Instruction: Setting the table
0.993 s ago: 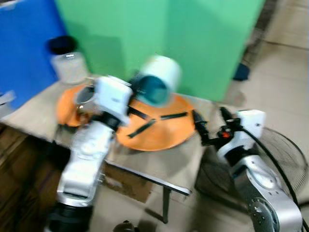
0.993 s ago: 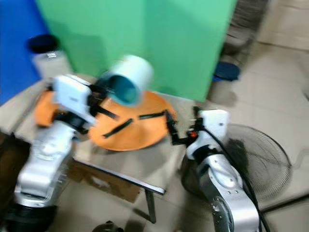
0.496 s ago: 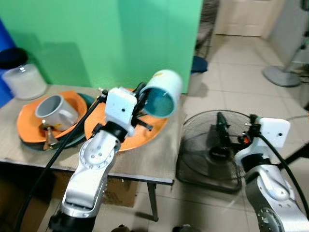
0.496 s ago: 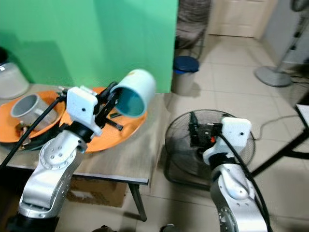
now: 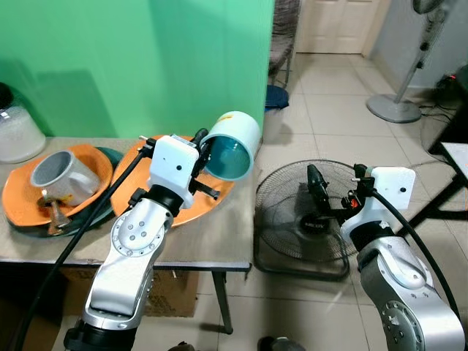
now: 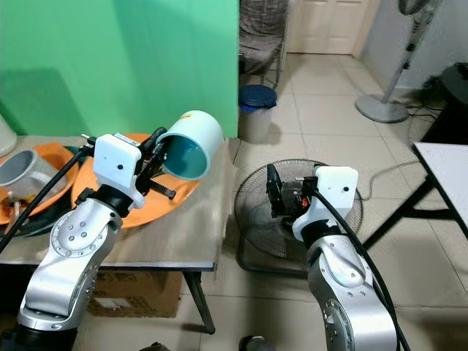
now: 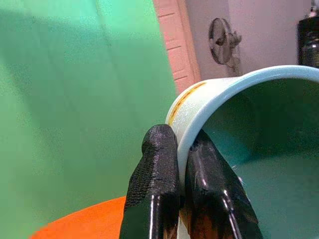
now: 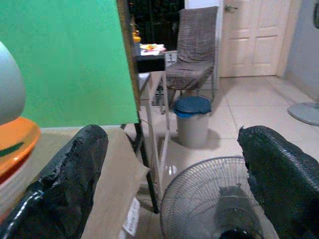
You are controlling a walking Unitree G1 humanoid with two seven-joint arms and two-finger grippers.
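Cup [image 5: 232,145]: white outside, teal inside, held in the air on its side above the R edge of the bench [image 5: 183,245], mouth facing the camera and slightly down. Wrist view: a thin yellow line runs just below the rim on the outer wall.

Left end effector [image 5: 202,151]: clamped on the cup's rim, one black finger [image 7: 154,184] outside the wall, the other inside; fingers pinched tight on the wall. Silver arm rises from lower L, white wrist block just L of the cup.

Orange plate [image 5: 139,191]: flat on the bench, directly under and behind the cup; black strips lie on it, partly hidden by the wrist. Cup & plate apart.

Second orange plate [image 5: 18,194]: further L on the bench, resting on a dark green dish [image 5: 110,155]. A grey mug [image 5: 58,172] lies tipped on its side on it. Small object in front of the mug too unclear to identify.

Glass jar [image 5: 16,135]: far L, at the back of the bench, against the green screen [image 5: 146,58].

Right end effector [image 5: 316,191]: off the bench to the R, held over the floor fan [image 5: 292,219], fingers spread wide, nothing between them (wrist view).

Background: tiled floor, blue-lidded bin [image 6: 257,99], chair [image 8: 197,55], white door, pedestal fan [image 5: 402,73] far R.
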